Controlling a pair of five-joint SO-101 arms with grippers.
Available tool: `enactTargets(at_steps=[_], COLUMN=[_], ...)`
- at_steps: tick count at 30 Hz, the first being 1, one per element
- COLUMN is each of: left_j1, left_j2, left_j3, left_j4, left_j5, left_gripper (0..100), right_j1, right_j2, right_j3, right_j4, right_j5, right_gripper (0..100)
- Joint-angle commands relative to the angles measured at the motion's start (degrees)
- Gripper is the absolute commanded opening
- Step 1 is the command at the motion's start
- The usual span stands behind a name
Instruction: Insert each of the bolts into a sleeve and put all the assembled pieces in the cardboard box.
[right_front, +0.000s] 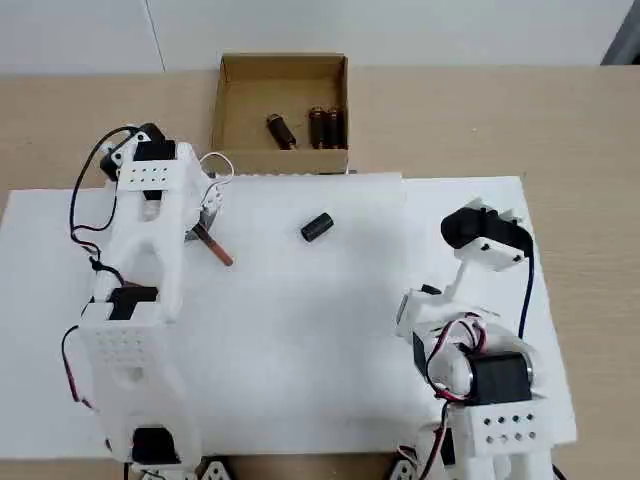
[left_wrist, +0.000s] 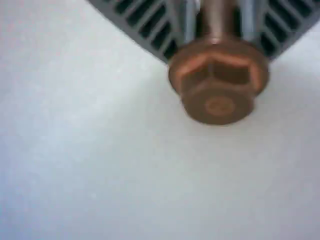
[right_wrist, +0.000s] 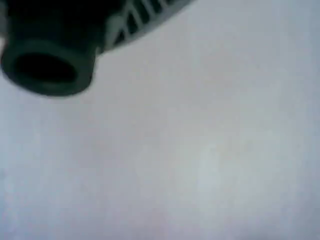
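The left gripper clenches a copper bolt by its shank, left of centre in the high view; the right gripper grips a black sleeve; a second sleeve lies loose just above centre

It looks like a small robotics lab bench. The left arm and the right arm, both white plastic with bare black motors and loose red and black wires, stand at the edge of a pale wooden table. A white sheet serves as work surface, with a plain cardboard box behind it.
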Motion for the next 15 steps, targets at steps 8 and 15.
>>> enactTargets(at_steps=[8, 15], left_j1=[5.8, 9.9], left_j2=[-12.4, -24.6], left_j3=[-9.0, -9.7], left_j4=[9.2, 12.6], left_j5=[-4.5, -11.7], left_gripper=[1, 1], right_j1=[0.0, 0.0], right_j2=[-1.3, -1.4], right_j3=[-4.7, -4.7], right_j4=[-0.4, 1.8], right_j5=[3.8, 8.5], right_gripper=[0.3, 0.3])
